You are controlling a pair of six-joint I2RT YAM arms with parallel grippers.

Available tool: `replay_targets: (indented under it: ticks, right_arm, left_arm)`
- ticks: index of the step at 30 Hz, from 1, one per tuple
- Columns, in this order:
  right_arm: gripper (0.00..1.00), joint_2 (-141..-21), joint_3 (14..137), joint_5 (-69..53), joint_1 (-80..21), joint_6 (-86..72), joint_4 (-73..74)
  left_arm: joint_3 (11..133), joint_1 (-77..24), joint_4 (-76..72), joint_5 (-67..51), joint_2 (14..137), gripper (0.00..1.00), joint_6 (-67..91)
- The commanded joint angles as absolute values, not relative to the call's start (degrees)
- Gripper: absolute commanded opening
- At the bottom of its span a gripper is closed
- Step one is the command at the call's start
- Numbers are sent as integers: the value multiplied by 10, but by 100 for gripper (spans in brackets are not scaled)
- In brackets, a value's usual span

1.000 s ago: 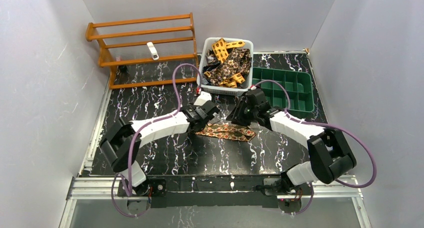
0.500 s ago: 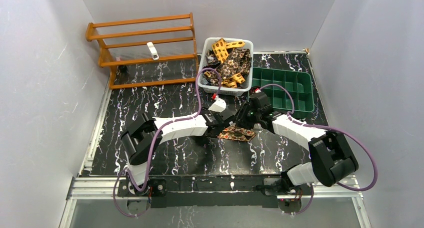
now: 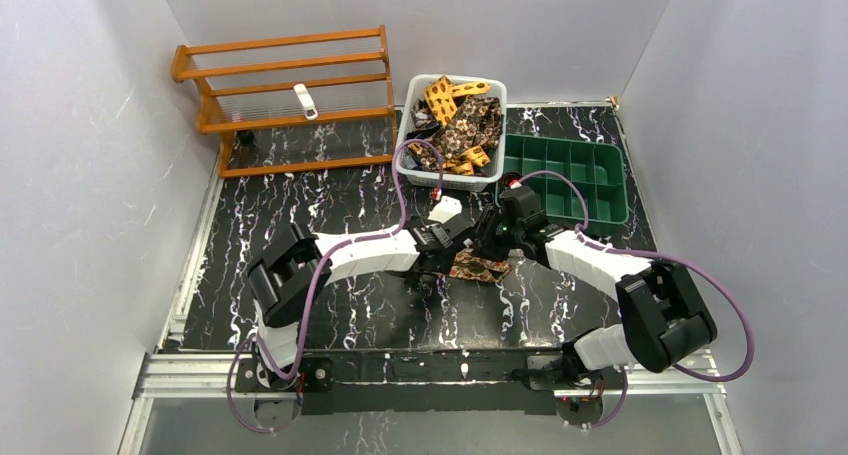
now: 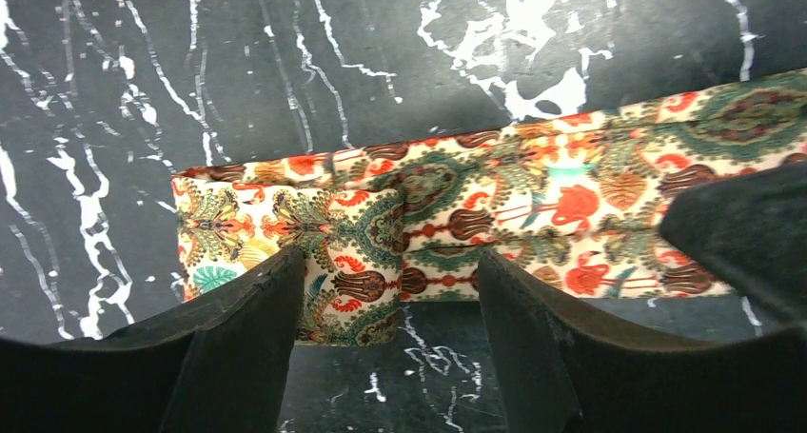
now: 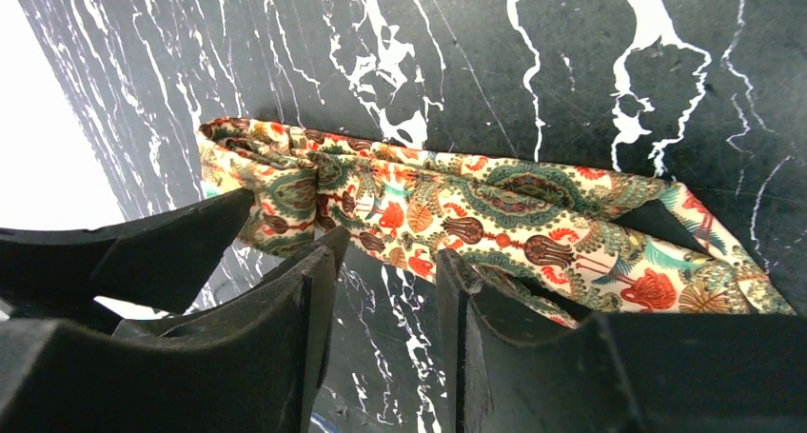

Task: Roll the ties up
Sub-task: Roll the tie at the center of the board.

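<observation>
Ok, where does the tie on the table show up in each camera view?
Top: the tie lies near the centre, slightly right.
Left wrist: it runs across the middle to the right edge, with its folded end at the left.
Right wrist: it crosses the middle, slanting down to the right.
Shared landmark: the white-veined black table under it.

Left arm (image 3: 360, 253) has swung in toward the middle of the table (image 3: 300, 210). The left gripper (image 3: 447, 257) now sits just beside the right gripper (image 3: 492, 243), which has shifted only slightly. Left jaws have spread wider. The tie (image 3: 482, 269) looks much shorter from above (folded left end (image 4: 328, 247) doubled over the strip).
</observation>
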State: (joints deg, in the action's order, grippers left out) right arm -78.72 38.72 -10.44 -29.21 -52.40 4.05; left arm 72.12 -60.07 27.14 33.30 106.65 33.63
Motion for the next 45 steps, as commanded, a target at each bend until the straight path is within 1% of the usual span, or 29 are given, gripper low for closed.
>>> replay_targets:
  ticks: [1, 3, 6, 8, 12, 15, 17, 20, 23, 27, 32, 36, 38, 45]
  right_arm:
    - [53, -781, 387, -135, -288, -518, 14]
    - [54, -781, 387, -143, -288, -518, 9]
    - [58, -781, 384, -172, -288, -520, -23]
    - [60, -784, 384, -185, -288, -524, -40]
    - [62, -794, 383, -209, -291, -530, -73]
    - [63, -812, 390, -222, -304, -537, -95]
    - [64, -834, 403, -222, -324, -536, -99]
    - [66, -872, 432, -214, -357, -536, -98]
    - [69, -897, 456, -199, -381, -530, -92]
    - [69, -931, 475, -214, -386, -525, -92]
    - [62, -964, 492, -236, -389, -517, -92]
    - [48, -980, 507, -235, -389, -505, -75]
    - [44, -982, 511, -224, -389, -495, -63]
    - [38, -999, 525, -200, -388, -468, -20]
  left_arm:
    - [736, -592, 239, 283, 1033, 67, 369]
    - [726, -586, 222, 270, 1000, 71, 372]
    - [700, -576, 197, 262, 933, 79, 370]
    - [679, -556, 183, 245, 892, 82, 370]
    - [634, -493, 192, 214, 818, 84, 362]
    - [584, -427, 179, 159, 779, 87, 356]
    - [551, -377, 163, 91, 766, 87, 354]
    - [513, -320, 144, 28, 761, 88, 354]
    - [479, -279, 115, -37, 758, 88, 357]
    - [448, -242, 81, -95, 770, 88, 363]
    - [429, -226, 48, -142, 786, 88, 372]
    - [420, -226, 26, -168, 809, 87, 378]
    - [414, -226, 17, -178, 816, 87, 381]
    - [394, -226, -32, -226, 826, 87, 373]
